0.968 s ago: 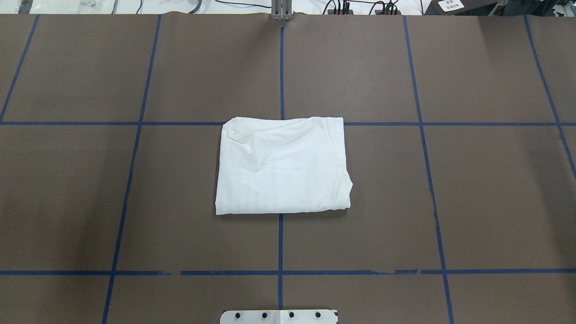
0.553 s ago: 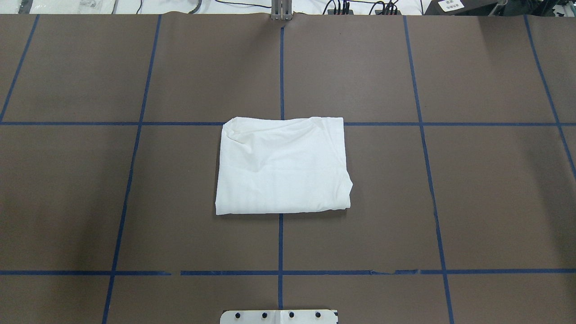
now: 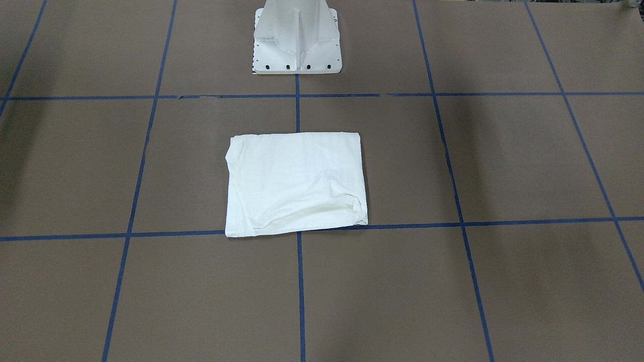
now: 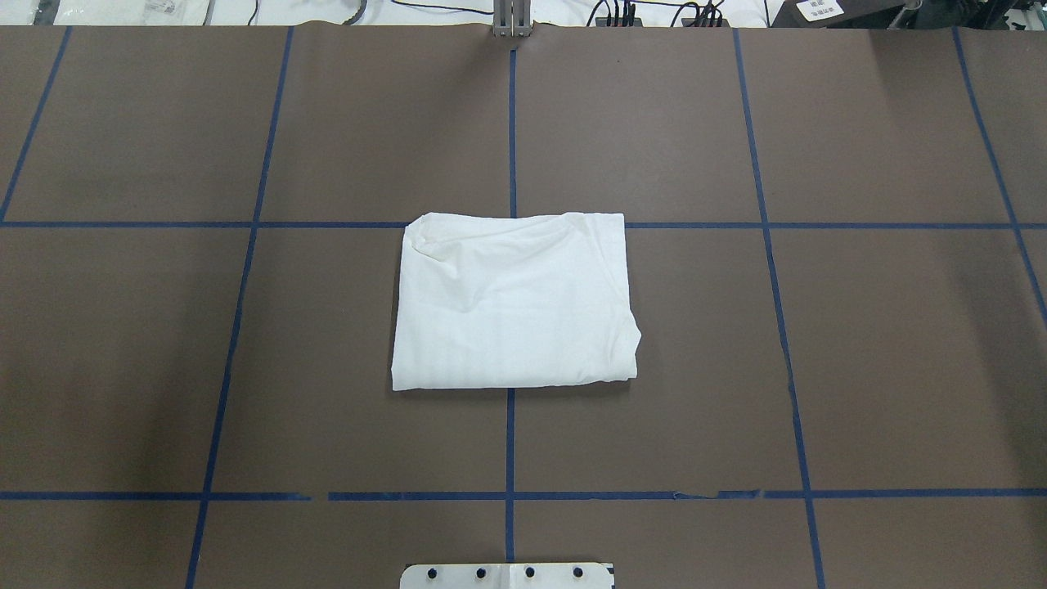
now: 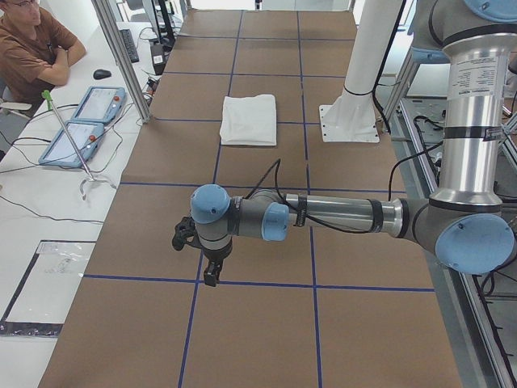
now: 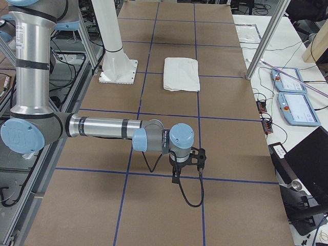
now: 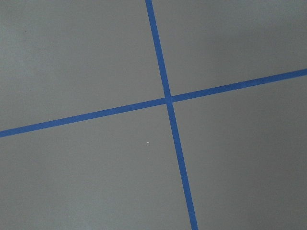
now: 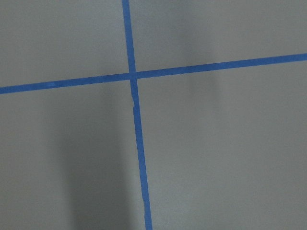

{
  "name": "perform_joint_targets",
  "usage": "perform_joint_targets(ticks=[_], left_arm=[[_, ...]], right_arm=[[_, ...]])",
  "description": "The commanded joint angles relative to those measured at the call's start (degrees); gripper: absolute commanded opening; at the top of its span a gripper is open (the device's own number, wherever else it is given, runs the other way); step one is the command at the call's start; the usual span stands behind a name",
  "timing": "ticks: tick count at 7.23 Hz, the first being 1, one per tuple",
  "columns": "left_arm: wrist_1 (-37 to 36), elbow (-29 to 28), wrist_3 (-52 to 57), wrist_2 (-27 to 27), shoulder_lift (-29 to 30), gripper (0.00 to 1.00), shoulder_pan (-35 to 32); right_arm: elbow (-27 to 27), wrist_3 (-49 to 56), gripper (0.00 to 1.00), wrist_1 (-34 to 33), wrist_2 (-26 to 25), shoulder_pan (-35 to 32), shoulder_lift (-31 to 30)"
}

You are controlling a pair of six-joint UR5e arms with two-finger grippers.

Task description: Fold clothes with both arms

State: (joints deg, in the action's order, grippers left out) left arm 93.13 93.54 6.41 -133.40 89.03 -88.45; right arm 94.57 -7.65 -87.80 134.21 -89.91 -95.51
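Note:
The clothes are one white shirt (image 4: 514, 301), folded into a flat rectangle at the middle of the brown table cover, also seen in the front view (image 3: 297, 183) and small in both side views (image 5: 249, 119) (image 6: 181, 73). No text or collar shows. Neither arm touches it. The left arm stretches low over the table's left end, and its black left gripper (image 5: 206, 263) points down over a tape line. The right gripper (image 6: 187, 166) hangs the same way at the table's right end. Whether either is open or shut I cannot tell. Both wrist views show only bare cover and crossed blue tape.
The white pedestal base (image 3: 297, 45) stands on the robot's side of the shirt. Blue tape lines (image 4: 511, 442) grid the cover. A person (image 5: 32, 44) sits at a side desk with two pendants (image 5: 85, 117). Metal frame posts (image 6: 269, 36) rise at the table's far edge.

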Motion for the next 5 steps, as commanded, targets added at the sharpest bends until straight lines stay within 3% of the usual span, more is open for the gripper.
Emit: perform_joint_targets(ticks=[1, 5], left_arm=[[-0.1, 0.0, -0.3, -0.2, -0.1, 0.99, 0.0], [-0.1, -0.1, -4.7, -0.4, -0.2, 0.99, 0.0]], right_arm=[[0.0, 0.0, 1.00, 0.0, 0.0, 0.0, 0.1], [0.0, 0.0, 1.00, 0.0, 0.0, 0.0, 0.1]])
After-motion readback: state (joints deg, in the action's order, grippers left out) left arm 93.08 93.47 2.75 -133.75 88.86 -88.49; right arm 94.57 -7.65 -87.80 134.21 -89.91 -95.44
